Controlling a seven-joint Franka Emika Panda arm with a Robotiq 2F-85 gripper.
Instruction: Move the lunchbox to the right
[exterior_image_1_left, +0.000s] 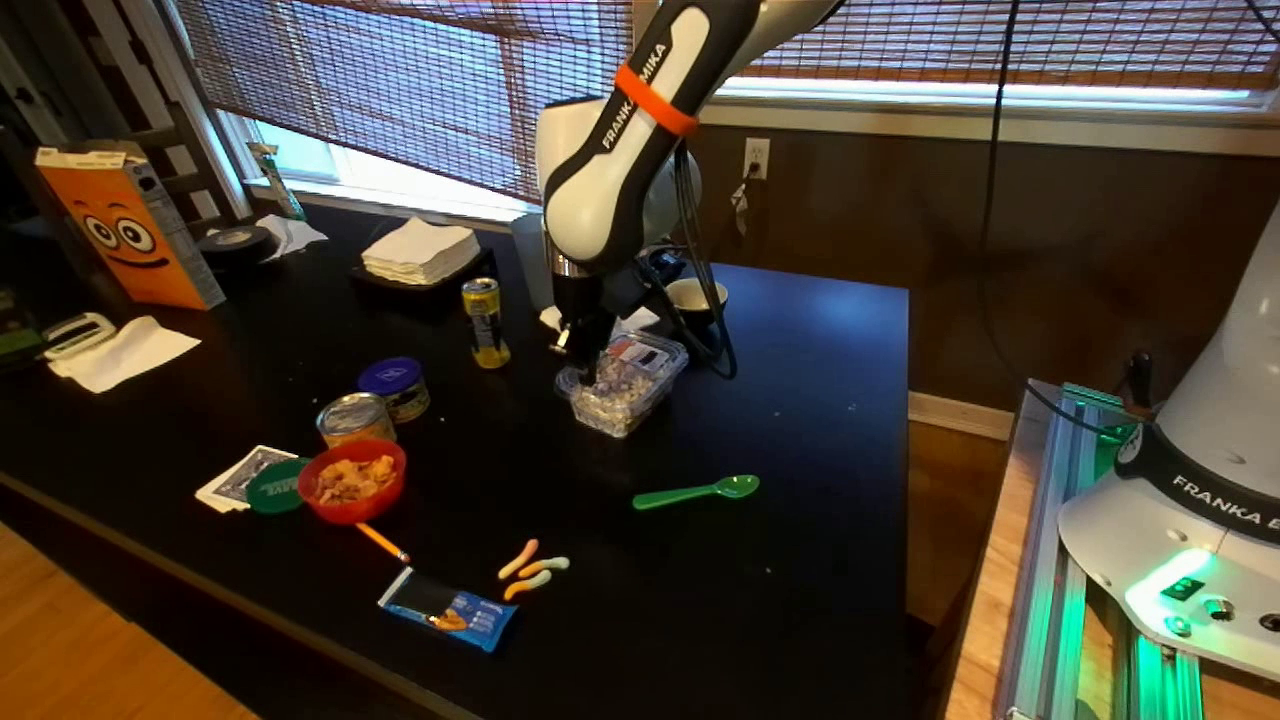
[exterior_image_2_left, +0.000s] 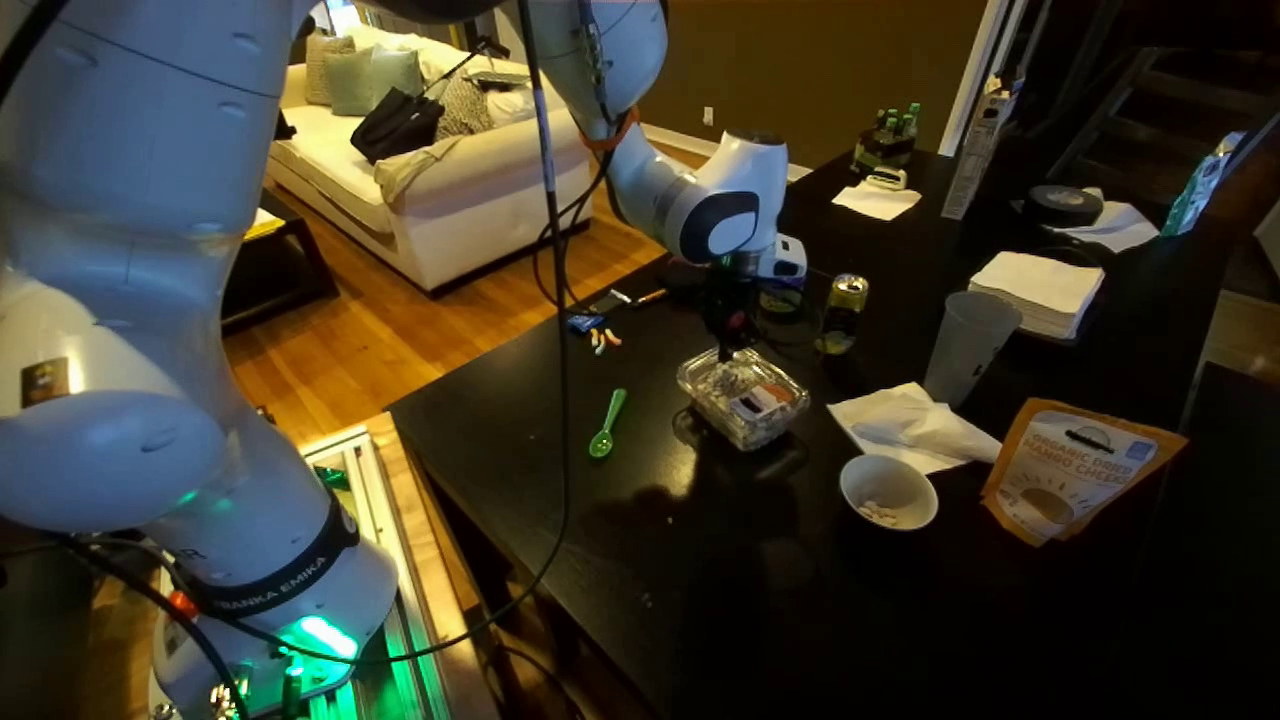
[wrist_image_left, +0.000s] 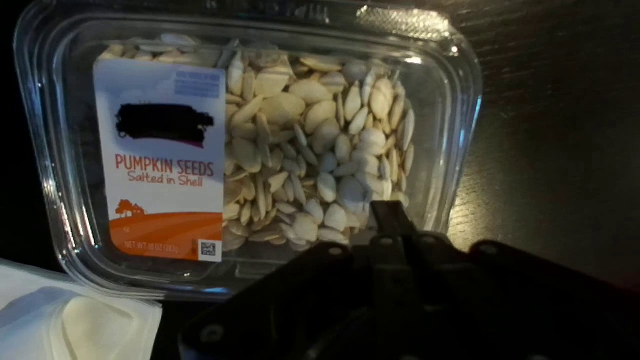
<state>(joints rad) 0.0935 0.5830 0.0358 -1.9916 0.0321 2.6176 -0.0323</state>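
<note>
The lunchbox, a clear plastic box of whitish pumpkin seeds with a white and orange label, stands upright on the black table in both exterior views (exterior_image_1_left: 632, 385) (exterior_image_2_left: 735, 400). It fills much of the wrist view (wrist_image_left: 310, 135). My gripper (wrist_image_left: 392, 212) points down over the lid near the end away from the label, close to a corner. Its fingers are together with nothing seen between them. In both exterior views the fingertips (exterior_image_1_left: 588, 370) (exterior_image_2_left: 727, 350) are at the lid; whether they press on it I cannot tell.
A white napkin (exterior_image_2_left: 905, 425) and a white bowl (exterior_image_2_left: 888, 490) lie beside the lunchbox. A green spoon (exterior_image_1_left: 700, 492) is on another side. A yellow can (exterior_image_1_left: 485, 322), a tall cup (exterior_image_2_left: 970, 345) and an orange bag (exterior_image_2_left: 1080, 465) stand nearby.
</note>
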